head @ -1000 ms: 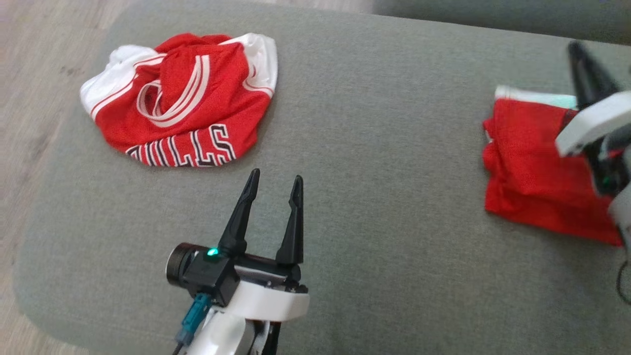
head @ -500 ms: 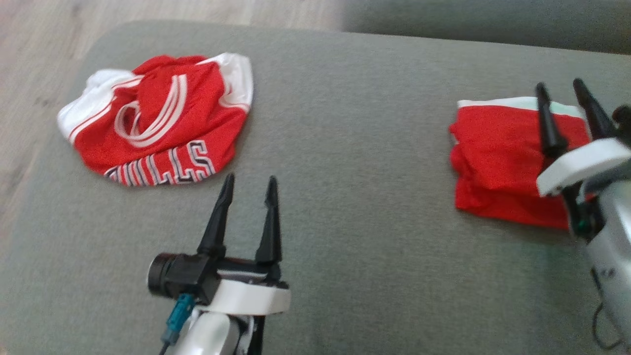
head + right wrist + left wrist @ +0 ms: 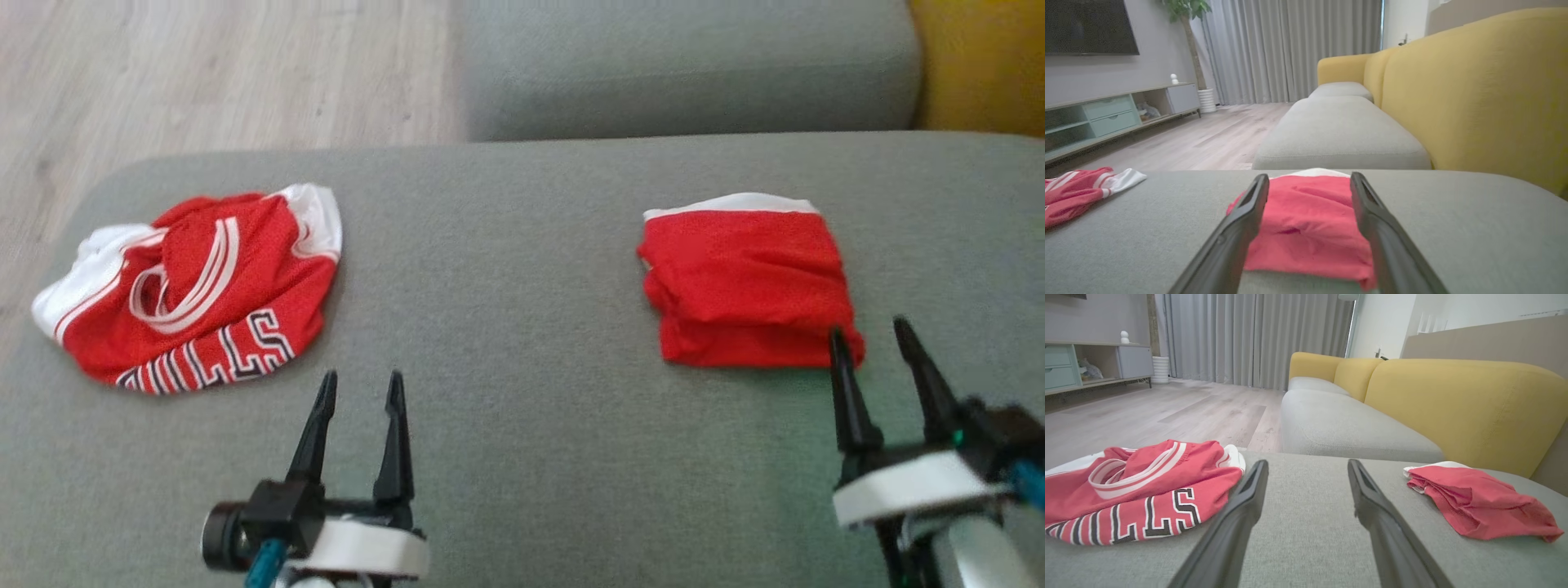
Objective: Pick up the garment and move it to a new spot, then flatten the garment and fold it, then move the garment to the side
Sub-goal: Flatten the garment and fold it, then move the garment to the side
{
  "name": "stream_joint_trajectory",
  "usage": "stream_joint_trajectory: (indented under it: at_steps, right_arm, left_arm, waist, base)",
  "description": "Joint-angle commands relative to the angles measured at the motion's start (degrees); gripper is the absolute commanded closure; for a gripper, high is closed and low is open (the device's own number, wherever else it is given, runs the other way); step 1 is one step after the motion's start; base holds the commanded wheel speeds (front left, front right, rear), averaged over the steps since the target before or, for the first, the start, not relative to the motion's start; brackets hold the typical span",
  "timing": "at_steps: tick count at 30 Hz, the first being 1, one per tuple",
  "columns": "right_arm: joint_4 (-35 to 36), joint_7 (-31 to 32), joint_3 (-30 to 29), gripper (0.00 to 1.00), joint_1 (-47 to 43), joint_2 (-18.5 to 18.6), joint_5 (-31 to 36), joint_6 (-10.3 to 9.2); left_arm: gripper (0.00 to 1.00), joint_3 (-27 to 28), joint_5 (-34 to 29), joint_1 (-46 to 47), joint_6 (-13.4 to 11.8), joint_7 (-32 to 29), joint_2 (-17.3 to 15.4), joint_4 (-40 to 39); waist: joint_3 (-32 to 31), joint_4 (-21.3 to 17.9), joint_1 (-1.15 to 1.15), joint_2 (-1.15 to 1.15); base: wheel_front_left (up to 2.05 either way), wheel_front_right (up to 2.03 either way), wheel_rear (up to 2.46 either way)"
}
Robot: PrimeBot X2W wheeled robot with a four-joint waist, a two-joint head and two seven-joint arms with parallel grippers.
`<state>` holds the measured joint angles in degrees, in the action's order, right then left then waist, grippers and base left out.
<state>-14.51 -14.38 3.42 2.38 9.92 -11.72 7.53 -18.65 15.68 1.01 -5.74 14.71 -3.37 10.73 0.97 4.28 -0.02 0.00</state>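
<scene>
Garment (image 3: 747, 282) folded on cushion (image 3: 522, 343), crumpled jersey (image 3: 196, 294) left

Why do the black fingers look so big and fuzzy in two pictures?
Left wrist view: the fingers of the left gripper sit by the wide lens, so they look huge and soft, while the jersey lettering is sharp. Right wrist view: same with the right gripper before the folded red garment. Head view: a bit soft all over, even light, faint shadows.

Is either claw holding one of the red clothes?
No, the left gripper and right gripper are open and empty, with jersey and folded garment lying on the cushion.
</scene>
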Motion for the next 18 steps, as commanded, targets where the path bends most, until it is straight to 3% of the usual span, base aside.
stream_joint_trajectory:
  at_steps: [1, 18]
  right_arm:
    - [2.1, -0.6, 0.4, 0.00, -0.4, -0.3, 0.2, -0.04]
    - [1.2, -0.6, 3.5, 0.00, -7.4, -1.4, 3.0, -0.04]
  left_arm:
    - [0.00, 2.4, -0.7, 0.4, 0.3, 0.3, -0.3, -1.0]
    - [0.00, 8.7, -3.8, -5.6, 0.5, 0.3, 0.3, 4.9]
  waist:
    - [-1.6, -1.5, 0.02, 0.00]
    - [-6.8, -4.6, 0.02, 0.00]
  base:
    - [0.00, 0.00, 0.00]
    - [0.00, 0.00, 0.00]
